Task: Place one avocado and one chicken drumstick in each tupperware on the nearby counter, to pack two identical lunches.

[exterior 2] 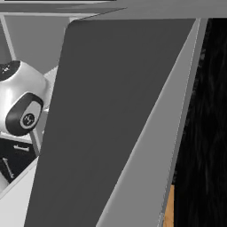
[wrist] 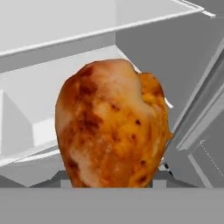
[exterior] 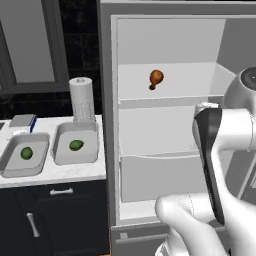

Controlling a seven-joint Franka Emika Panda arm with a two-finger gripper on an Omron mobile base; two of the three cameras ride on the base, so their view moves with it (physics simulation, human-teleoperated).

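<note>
Each tupperware (exterior: 15,167) (exterior: 64,155) holds one avocado (exterior: 26,153) (exterior: 76,145); no drumsticks inside.

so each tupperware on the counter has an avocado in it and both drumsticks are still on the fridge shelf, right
Not quite. Each tupperware holds an avocado, but one drumstick lies on the fridge shelf in the left base view. The hand view shows another drumstick close up against the claw.
</note>
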